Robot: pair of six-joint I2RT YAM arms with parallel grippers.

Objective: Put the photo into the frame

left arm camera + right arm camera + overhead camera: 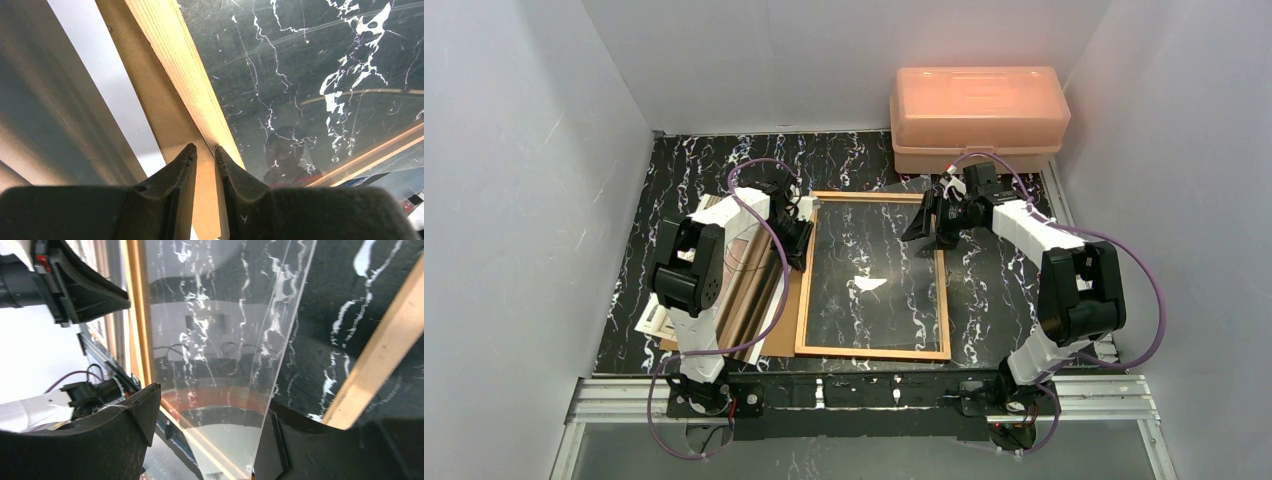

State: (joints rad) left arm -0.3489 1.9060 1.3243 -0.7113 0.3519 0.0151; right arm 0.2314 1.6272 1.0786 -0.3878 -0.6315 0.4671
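1. The photo (750,298) lies flat on the left side, just beside the frame (874,352). It is not in the frame yet. The left arm hides part of it.
2. The photo looks like thin paper, so I think it is light and bendy. It could crease or tear if it is pinched hard. It lies flat, so it may be hard to get under.
3. A good place to take hold looks like the long edge next to the frame, where the stripes show. Grab near the edge, not in the middle.
4. A brown backing board (784,325) lies under the photo and peeks out beside the frame.
5. The frame lies flat in the middle of the black marble tabletop (714,165).
6. A clear pane (225,365) lies over the frame. It is smooth and shiny, so it may be slippery.
7. The left gripper (205,147) is low over the frame's left rail. Its jaws are almost together, with only a thin slit and nothing in it.
8. The right gripper (215,405) is at the frame's far right corner. Its jaws are wide apart and the pane runs between them. I cannot tell if they touch it.
9. A pink plastic box (979,110) sits at the back, well apart from the photo.
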